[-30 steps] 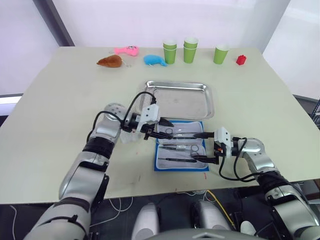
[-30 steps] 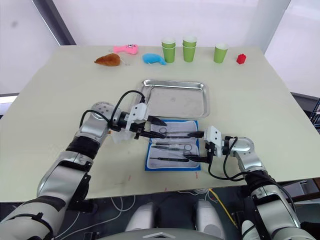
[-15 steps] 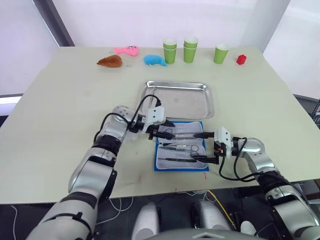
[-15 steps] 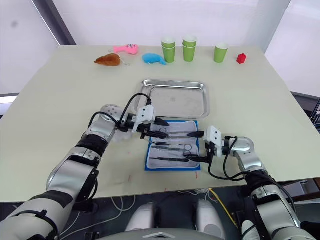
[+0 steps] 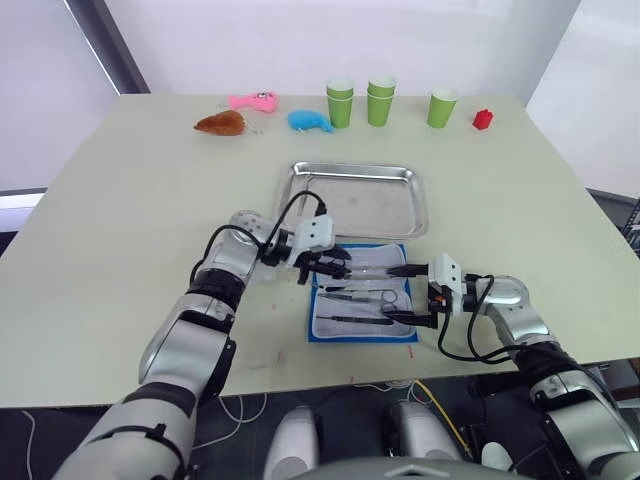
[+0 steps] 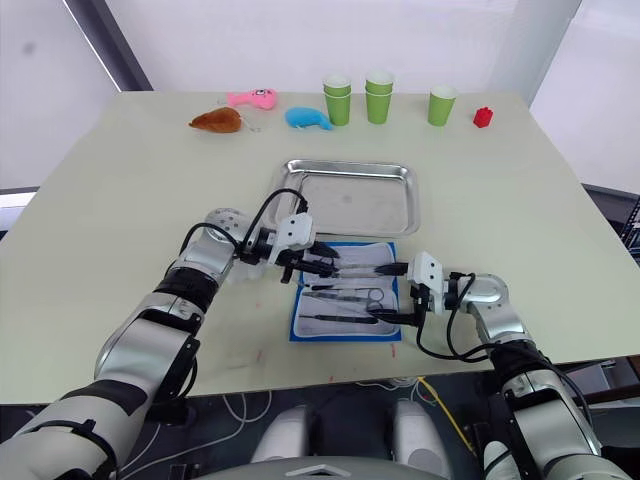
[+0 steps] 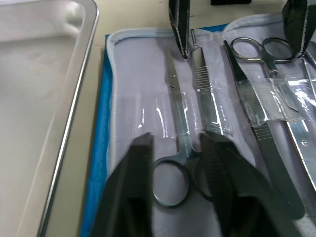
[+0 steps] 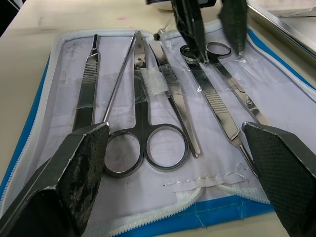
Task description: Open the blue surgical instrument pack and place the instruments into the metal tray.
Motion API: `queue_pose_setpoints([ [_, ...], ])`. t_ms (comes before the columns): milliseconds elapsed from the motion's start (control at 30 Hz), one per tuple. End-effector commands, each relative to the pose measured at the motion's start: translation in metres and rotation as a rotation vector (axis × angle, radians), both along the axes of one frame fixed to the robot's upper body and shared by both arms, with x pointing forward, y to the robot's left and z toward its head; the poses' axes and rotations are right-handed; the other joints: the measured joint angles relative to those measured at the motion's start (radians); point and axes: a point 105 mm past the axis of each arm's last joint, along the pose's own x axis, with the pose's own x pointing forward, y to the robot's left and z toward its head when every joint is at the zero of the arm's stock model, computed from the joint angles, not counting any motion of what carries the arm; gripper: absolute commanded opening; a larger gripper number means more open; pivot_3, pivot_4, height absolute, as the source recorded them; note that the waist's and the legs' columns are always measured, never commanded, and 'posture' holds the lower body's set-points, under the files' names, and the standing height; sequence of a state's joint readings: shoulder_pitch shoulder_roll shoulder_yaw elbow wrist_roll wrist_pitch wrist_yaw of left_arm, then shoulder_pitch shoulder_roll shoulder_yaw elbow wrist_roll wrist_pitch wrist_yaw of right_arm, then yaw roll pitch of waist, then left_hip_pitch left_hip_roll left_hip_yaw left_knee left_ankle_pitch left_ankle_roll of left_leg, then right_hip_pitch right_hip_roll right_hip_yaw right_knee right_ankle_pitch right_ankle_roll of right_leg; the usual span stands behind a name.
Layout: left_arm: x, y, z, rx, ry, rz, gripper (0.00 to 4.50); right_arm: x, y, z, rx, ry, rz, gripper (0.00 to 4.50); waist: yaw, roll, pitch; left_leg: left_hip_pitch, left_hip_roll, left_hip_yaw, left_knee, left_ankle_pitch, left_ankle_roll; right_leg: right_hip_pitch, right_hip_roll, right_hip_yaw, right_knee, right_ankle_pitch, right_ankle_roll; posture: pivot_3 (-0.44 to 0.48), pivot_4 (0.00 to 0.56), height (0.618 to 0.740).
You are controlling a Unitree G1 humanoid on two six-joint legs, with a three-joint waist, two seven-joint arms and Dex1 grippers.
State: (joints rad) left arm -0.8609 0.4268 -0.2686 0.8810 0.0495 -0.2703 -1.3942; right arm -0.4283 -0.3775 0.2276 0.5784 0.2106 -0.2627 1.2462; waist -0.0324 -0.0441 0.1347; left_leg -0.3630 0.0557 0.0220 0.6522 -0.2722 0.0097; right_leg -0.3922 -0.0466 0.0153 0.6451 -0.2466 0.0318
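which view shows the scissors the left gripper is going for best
The left wrist view: the scissors lie large in the open blue surgical instrument pack, ring handles between the open left gripper fingers. The right wrist view shows them farther off, partly hidden. The eye views show them only tiny.

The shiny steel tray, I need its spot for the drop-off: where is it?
In the eye views the metal tray sits mid-table, just beyond the open blue instrument pack.

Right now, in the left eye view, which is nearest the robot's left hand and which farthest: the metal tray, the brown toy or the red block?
1. Metal tray, just beyond the left hand.
2. Brown toy, far edge, leftward.
3. Red block, far right corner.
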Motion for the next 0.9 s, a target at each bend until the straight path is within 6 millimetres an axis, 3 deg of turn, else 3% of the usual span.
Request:
queue_pose_setpoints([
  [33, -0.005, 0.005, -0.011, 0.058, 0.031, -0.008, 1.59, -0.020, -0.023, -0.059, -0.184, 0.205, -0.065, 4.50, 0.000, 0.000, 0.000, 0.000, 0.000, 0.000, 0.000, 0.000, 0.000, 0.000, 0.000, 0.000, 0.000, 0.000, 0.000, 0.000, 0.150, 0.739],
  [333, -0.007, 0.009, -0.016, 0.090, 0.057, -0.004, 1.59, -0.020, -0.022, -0.059, -0.182, 0.204, -0.066, 4.50, 0.000, 0.000, 0.000, 0.000, 0.000, 0.000, 0.000, 0.000, 0.000, 0.000, 0.000, 0.000, 0.000, 0.000, 0.000, 0.000, 0.150, 0.739],
  [500, -0.009, 0.014, -0.020, 0.104, 0.071, 0.006, 0.09, -0.020, -0.022, -0.059, -0.182, 0.203, -0.064, 4.50, -0.001, 0.001, 0.000, 0.000, 0.000, 0.000, 0.000, 0.000, 0.000, 0.000, 0.000, 0.000, 0.000, 0.000, 0.000, 0.000, 0.150, 0.739],
  [533, -0.010, 0.015, -0.021, 0.109, 0.072, 0.006, 0.03, -0.020, -0.022, -0.059, -0.183, 0.202, -0.063, 4.50, 0.000, 0.001, 0.000, 0.000, 0.000, 0.000, 0.000, 0.000, 0.000, 0.000, 0.000, 0.000, 0.000, 0.000, 0.000, 0.000, 0.150, 0.739],
  [900, -0.006, 0.014, -0.009, 0.112, 0.053, 0.007, 0.03, -0.017, -0.020, -0.058, -0.184, 0.200, -0.063, 4.50, -0.002, 0.002, -0.001, 0.000, 0.001, 0.000, 0.000, 0.000, 0.000, 0.000, 0.000, 0.000, 0.000, 0.000, 0.000, 0.000, 0.150, 0.739],
])
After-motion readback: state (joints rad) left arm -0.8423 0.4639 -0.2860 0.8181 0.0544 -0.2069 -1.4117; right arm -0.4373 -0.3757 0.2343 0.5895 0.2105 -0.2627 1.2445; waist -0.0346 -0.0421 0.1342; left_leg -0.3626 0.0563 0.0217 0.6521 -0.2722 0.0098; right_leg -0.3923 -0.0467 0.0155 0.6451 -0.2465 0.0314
